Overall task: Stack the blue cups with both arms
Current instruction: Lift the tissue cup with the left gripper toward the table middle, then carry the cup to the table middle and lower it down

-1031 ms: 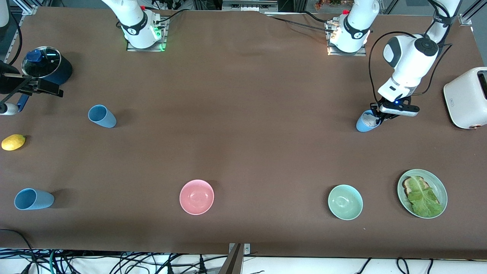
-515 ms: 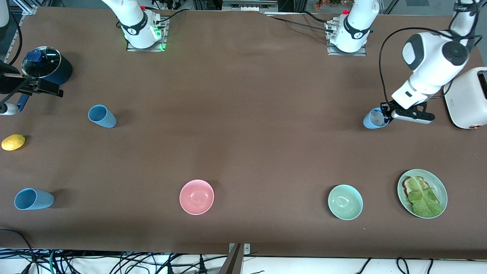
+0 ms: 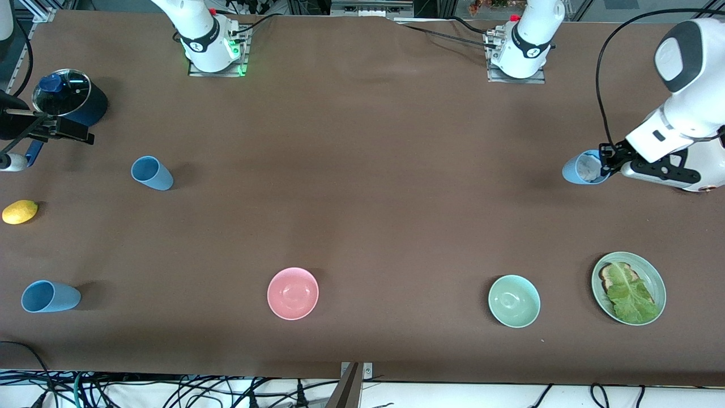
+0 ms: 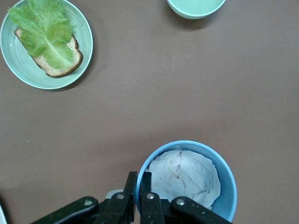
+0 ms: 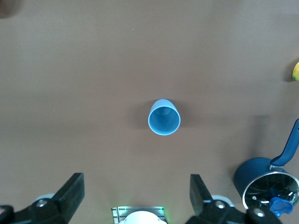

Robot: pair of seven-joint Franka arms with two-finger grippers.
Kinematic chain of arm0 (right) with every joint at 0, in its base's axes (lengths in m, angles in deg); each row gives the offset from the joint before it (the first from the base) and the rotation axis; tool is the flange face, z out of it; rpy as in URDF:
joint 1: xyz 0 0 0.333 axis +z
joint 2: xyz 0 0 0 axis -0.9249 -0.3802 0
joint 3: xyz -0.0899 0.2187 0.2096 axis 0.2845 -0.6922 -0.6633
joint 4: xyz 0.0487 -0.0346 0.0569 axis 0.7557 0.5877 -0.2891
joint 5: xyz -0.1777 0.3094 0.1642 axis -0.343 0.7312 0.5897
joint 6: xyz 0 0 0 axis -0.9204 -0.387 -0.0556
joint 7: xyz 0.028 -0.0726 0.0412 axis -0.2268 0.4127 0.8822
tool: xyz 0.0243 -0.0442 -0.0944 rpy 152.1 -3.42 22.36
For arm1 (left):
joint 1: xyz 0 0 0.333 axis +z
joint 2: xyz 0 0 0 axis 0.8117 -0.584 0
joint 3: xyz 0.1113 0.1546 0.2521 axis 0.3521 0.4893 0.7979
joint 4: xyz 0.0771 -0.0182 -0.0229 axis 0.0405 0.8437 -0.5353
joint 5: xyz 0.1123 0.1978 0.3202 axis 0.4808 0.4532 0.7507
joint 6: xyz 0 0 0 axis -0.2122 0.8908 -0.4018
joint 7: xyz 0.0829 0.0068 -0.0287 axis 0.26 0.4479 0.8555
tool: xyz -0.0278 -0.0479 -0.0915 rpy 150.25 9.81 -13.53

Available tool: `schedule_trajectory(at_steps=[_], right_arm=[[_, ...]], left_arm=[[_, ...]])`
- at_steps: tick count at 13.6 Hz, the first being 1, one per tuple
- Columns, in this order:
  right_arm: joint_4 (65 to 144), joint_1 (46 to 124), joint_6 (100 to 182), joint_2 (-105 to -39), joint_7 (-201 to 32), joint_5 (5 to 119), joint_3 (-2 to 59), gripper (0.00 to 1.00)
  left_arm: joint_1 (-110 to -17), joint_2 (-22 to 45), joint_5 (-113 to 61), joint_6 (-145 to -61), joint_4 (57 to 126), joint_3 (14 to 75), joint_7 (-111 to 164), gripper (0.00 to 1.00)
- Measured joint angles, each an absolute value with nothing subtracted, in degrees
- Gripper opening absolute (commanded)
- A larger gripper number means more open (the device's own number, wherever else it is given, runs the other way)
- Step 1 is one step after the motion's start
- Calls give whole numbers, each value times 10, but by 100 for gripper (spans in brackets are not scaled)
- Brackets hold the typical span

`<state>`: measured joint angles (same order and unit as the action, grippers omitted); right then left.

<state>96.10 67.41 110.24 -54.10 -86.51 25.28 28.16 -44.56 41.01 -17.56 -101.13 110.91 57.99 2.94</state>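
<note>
At the front view's right edge, the left gripper (image 3: 605, 164) pinched the rim of a blue cup (image 3: 581, 169) stuffed with white paper, held over the table (image 3: 362, 226). The right gripper (image 5: 135, 189) hung wide open over another cup (image 5: 164, 117); a third cup (image 3: 50, 296) stood lower left.

what the views cut off or hide

the toaster (image 3: 705, 184) at the left arm's end of the surface is almost wholly covered by the left arm. in the left wrist view the mint-green bowl (image 4: 195, 7) is cropped by the edge, and crumpled white stuff (image 4: 184, 175) hides the held blue cup's (image 4: 224, 186) inside. the right tool (image 5: 135, 193) shows only its spread fingertips (image 5: 70, 189). the pot (image 5: 264, 184) is cropped too.
</note>
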Motion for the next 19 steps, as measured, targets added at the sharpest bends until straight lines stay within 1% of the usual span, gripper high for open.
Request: schedule_trajectory(at_steps=[3, 5, 9, 13, 19], right_arm=[[961, 674, 1102, -541, -865, 253, 282, 100], [961, 674, 1102, -541, -865, 253, 282, 100], [961, 673, 1102, -541, -865, 253, 283, 100], [961, 672, 1102, -541, -865, 253, 283, 100], [961, 671, 1102, -541, -865, 253, 283, 100]], left_arm=[[-448, 407, -176, -940, 1050, 579, 37, 0], [-455, 403, -176, -918, 1027, 579, 52, 0], [-488, 396, -176, -914, 1011, 574, 116, 0], [-517, 385, -176, -914, 993, 535, 229, 0], [-647, 344, -176, -914, 945, 526, 480, 0]])
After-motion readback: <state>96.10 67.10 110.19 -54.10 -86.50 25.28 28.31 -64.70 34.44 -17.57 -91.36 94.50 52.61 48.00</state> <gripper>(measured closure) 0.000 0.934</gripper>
